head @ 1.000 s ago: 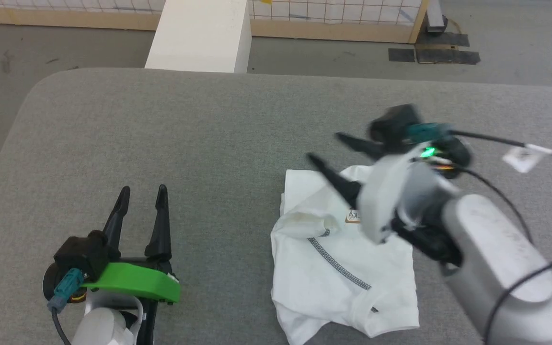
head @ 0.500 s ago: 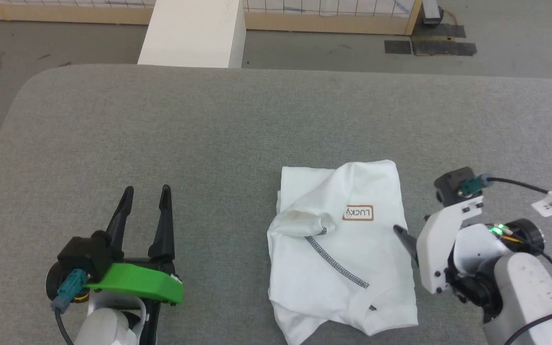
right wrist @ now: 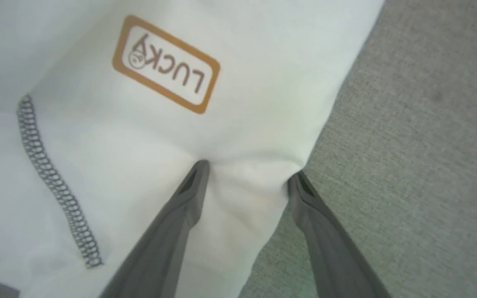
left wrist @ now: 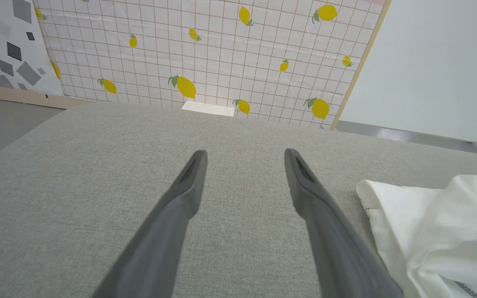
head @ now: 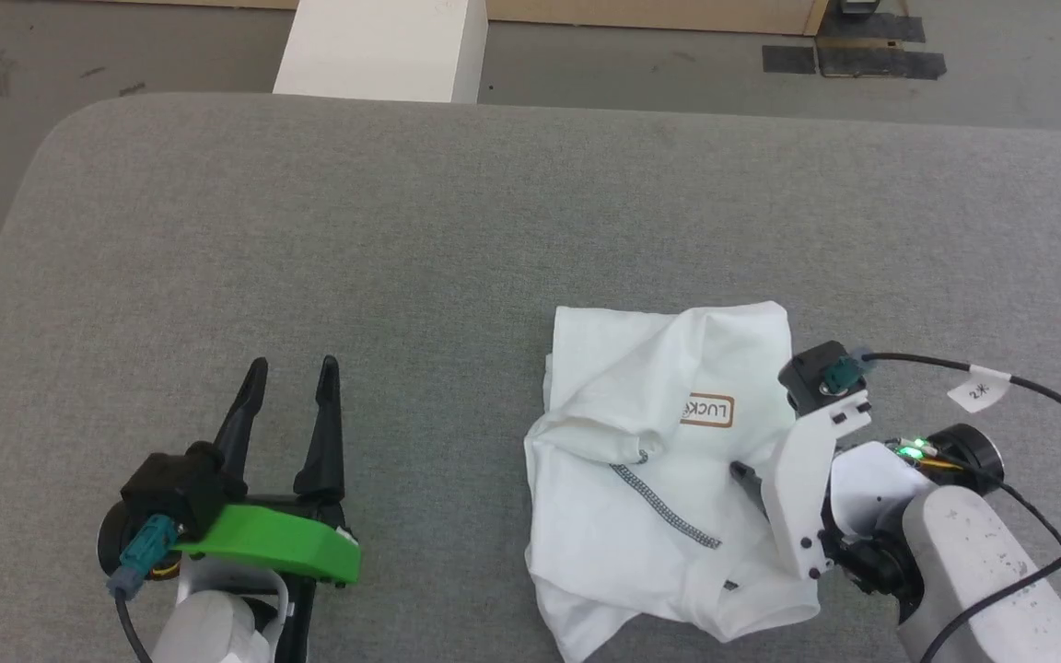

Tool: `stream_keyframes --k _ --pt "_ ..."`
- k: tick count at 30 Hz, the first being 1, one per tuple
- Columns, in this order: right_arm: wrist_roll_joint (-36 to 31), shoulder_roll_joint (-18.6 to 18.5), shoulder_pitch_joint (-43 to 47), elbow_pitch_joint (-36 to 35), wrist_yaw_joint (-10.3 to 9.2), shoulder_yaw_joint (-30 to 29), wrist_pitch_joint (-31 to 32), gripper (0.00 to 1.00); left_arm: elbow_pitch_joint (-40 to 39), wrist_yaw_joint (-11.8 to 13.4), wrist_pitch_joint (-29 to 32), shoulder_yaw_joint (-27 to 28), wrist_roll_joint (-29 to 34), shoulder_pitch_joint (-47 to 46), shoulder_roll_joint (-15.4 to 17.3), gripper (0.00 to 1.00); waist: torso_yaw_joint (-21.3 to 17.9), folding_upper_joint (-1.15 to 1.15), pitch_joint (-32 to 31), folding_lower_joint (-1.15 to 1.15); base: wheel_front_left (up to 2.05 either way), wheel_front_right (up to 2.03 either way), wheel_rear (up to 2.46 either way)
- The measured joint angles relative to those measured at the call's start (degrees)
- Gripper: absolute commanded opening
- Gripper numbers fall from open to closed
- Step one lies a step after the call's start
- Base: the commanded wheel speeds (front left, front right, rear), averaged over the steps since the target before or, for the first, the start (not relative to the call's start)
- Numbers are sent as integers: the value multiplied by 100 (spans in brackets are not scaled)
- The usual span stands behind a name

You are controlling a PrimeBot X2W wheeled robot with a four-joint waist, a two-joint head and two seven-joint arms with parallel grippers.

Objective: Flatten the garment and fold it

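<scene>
The garment (head: 659,460) (thin, limp, light) lies crumpled on the table (head: 402,230), right of centre. The right gripper (right wrist: 246,169) has its fingers spread astride the garment's right edge, a likely grasp point, with nothing clamped yet. The left gripper (head: 293,364) is parted and empty.

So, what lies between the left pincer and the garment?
Nothing: the head view shows bare grey tabletop between the left pincer and the garment.

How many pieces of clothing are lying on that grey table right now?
1. A white garment lies crumpled on the near right part of the grey table. A second piece could be hidden under its folds.
</scene>
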Motion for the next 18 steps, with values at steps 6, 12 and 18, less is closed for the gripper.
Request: stream_keyframes --k 6,12,18 --pt "154 -186 -164 32 3 259 -88 0 8 35 0 65 -1 4 7 100 -41 0 -25 0 0 0 0" --pt "478 -678 -594 -255 2 1196 90 0 -179 166 0 361 -18 134 97 100 -377 0 -76 0 0 0 0" --pt "976 -1171 -1319 -582 2 2036 210 0 -393 231 0 548 -36 253 151 100 -1048 0 -80 0 0 0 0"
